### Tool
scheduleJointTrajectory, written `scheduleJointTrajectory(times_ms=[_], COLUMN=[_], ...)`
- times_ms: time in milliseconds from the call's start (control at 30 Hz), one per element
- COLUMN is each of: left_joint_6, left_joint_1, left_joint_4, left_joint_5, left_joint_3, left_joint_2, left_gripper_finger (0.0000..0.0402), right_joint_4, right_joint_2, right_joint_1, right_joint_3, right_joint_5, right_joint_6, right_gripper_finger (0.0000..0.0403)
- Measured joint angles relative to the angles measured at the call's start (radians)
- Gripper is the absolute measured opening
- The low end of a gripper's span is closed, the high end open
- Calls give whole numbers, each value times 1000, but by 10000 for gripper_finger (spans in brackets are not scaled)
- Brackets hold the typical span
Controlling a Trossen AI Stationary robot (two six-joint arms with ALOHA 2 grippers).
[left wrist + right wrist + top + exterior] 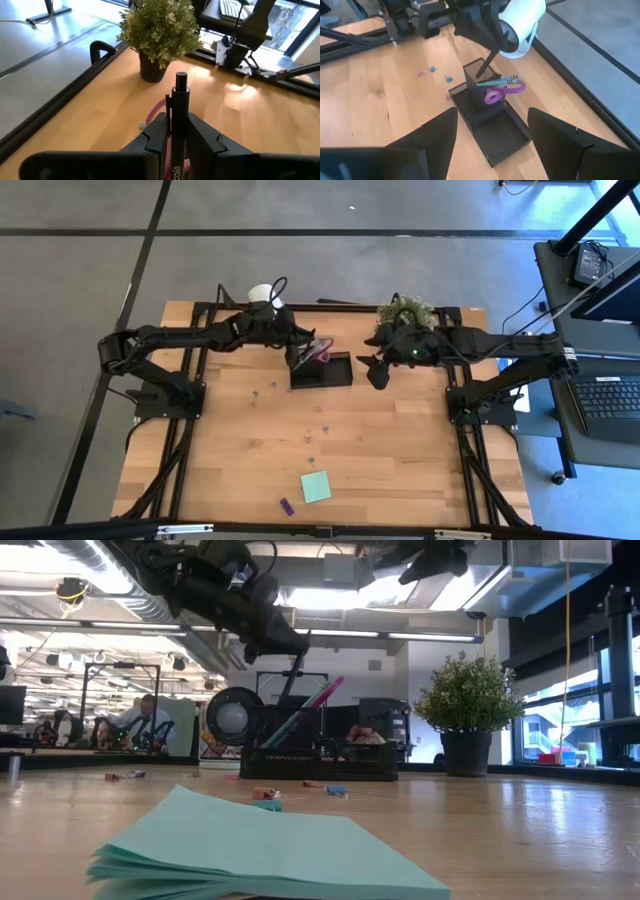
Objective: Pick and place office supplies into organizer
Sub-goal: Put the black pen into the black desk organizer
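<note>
Black organizer (320, 369) is seen at the table's far middle; its taller section holds purple-handled scissors (504, 91) and a pale green pen (496, 81), tilted out over the rim. Lower compartment (505, 135) looks empty. Left gripper (179, 131) is held above the taller section, fingers pinched on a black pen (180, 120) pointing down into it. Right gripper (492, 131) is hung just beside the organizer, fingers spread, nothing held. Mint-green sticky pad (316, 487) and a tiny purple piece (286, 506) are left near the front edge.

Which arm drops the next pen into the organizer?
Left. Its gripper already clamps a black pen right over the organizer; the right gripper hangs open and empty beside it.
</note>
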Motion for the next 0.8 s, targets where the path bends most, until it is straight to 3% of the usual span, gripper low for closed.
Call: scheduleJointTrajectory(times_ms=[333, 800], left_joint_6=[107, 99], left_joint_1=[-10, -45], left_joint_4=[-95, -76], left_joint_5=[-84, -89], left_joint_3=[0, 1], left_joint_2=[34, 146], left_gripper_finger=[49, 50], right_joint_4=[12, 31], right_joint_2=[0, 0], right_joint_1=[0, -29], right_joint_3=[-58, -59], right_joint_5=[1, 6], right_joint_6=[29, 29], right_gripper_finger=[244, 244])
